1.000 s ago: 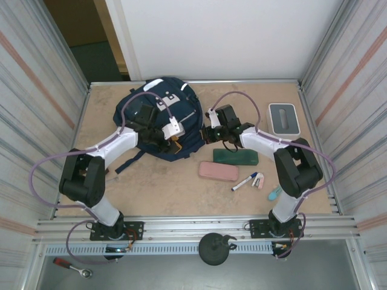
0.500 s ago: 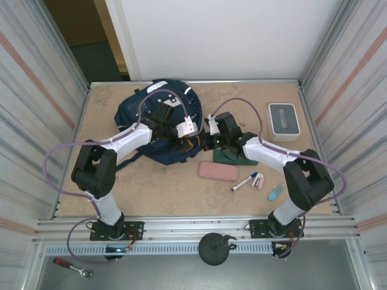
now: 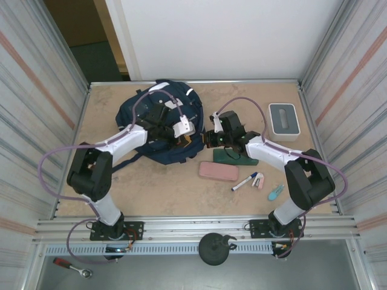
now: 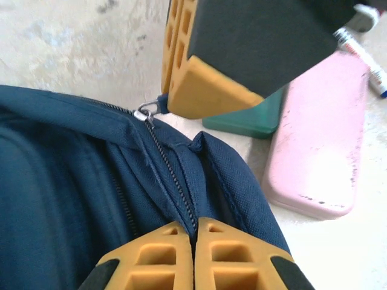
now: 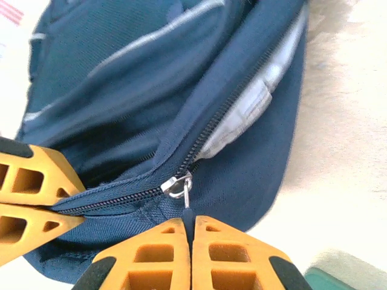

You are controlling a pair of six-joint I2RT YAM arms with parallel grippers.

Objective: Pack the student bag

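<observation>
The student bag [image 3: 128,118], a navy-blue backpack, lies at the back left of the table. My left gripper [image 4: 195,232] is shut on the bag's fabric edge [image 4: 181,181] right beside the zipper line. My right gripper [image 5: 192,226] is shut on the dark pull tab that hangs from the silver zipper slider [image 5: 175,184]. The two grippers sit close together at the bag's lower right edge, left gripper [image 3: 191,140] and right gripper [image 3: 207,139]. In the left wrist view the right gripper's fingers [image 4: 199,78] show just past the slider [image 4: 145,112]. The zipper stands partly open, with pale lining [image 5: 254,96] showing.
A pink case [image 3: 218,171] and a green case [image 3: 239,158] lie just right of the bag. A marker [image 3: 244,182], small items [image 3: 259,180] and a teal object [image 3: 276,192] lie further right. A white-grey box [image 3: 283,119] stands at the back right. Corrugated walls close both sides.
My left gripper moved slightly right at the bag's lower right edge and shut on the fabric by the zipper. The right gripper stayed shut on the pull tab, shifting slightly.
</observation>
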